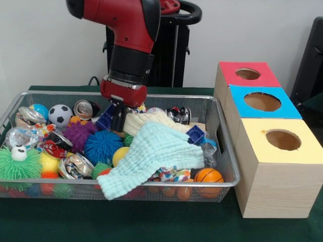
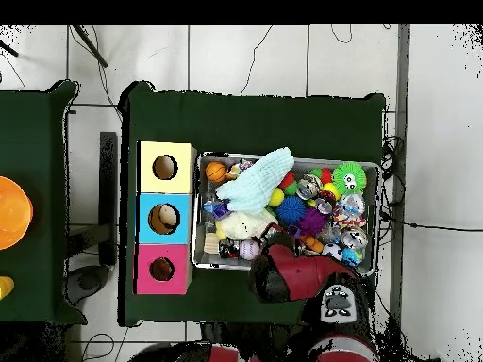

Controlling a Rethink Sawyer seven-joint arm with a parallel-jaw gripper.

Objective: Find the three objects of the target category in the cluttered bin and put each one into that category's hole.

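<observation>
The hand [image 1: 119, 118] hangs low at the back of the bin [image 1: 229, 174], its dark fingers pointing down into the clutter between a blue block [image 1: 105, 121] on one side and a cream cloth [image 1: 146, 122] on the other. Whether the fingers are spread or pressed together I cannot tell; they read as one dark shape, and nothing shows clearly pinched between them.

The risk is a wrong or double pick. A pale blue cloth [image 1: 151, 159] lies in front of the hand, draped over much of the pile and out over the bin's front rim, so it hides whatever is beneath. If the fingers close here they may catch a fold of cream cloth together with the block, and dragging cloth upward could tip balls and crushed cans [image 1: 75, 165] out onto the tabletop [image 1: 60, 222].

The hole [image 1: 248, 74] in the red box top sits well off to the side of the hand, beyond the bin's end wall, so a loose pinch may drop during the carry, or land in the neighbouring blue box [image 1: 262, 102].
</observation>
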